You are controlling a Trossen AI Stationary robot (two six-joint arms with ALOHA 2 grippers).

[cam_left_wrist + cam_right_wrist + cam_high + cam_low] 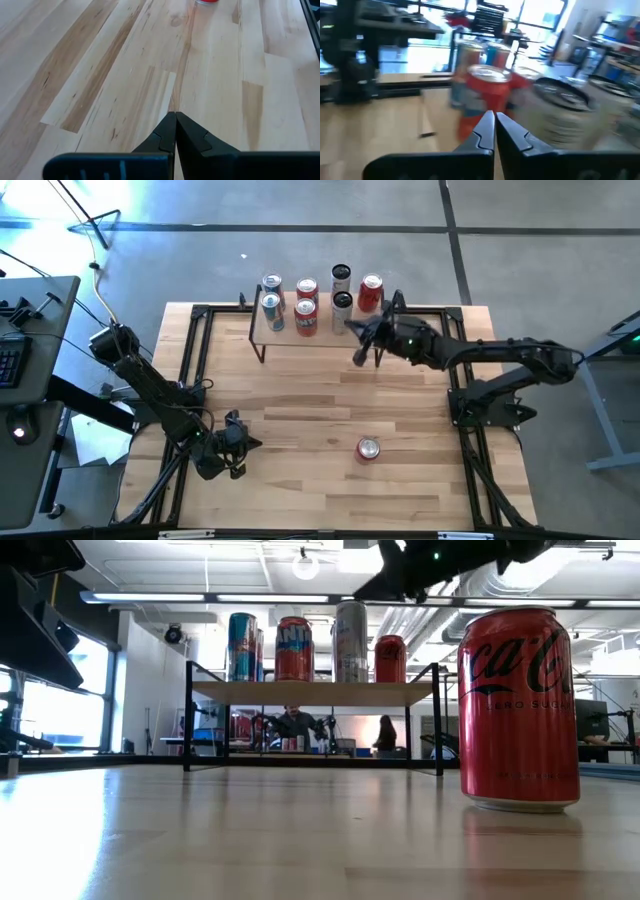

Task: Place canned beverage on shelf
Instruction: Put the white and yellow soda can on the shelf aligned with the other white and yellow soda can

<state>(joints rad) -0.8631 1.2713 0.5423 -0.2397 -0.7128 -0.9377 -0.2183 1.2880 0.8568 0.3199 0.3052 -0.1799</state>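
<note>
The shelf (pixel 320 340), a light wooden top on black wire legs (pixel 438 720), stands at the table's far middle. Several cans stand upright on it: blue-silver ones (pixel 272 307), red ones (pixel 307 315), dark-and-silver ones (pixel 342 303) and one more red one (pixel 371 292). They also show in the low view (pixel 293 648). A red cola can (pixel 368 448) stands upright on the tabletop toward the near edge (pixel 520 705). My right gripper (pixel 358 342) is shut and empty, above the shelf's right part, facing the cans (pixel 487 87). My left gripper (pixel 175 120) is shut and empty near the table's near left (pixel 235 445).
A black frame (pixel 200 315) runs along the table's edges. Bare wooden tabletop (pixel 300 410) lies between the shelf and the cola can. The room behind the table holds desks, gear and people (pixel 295 725).
</note>
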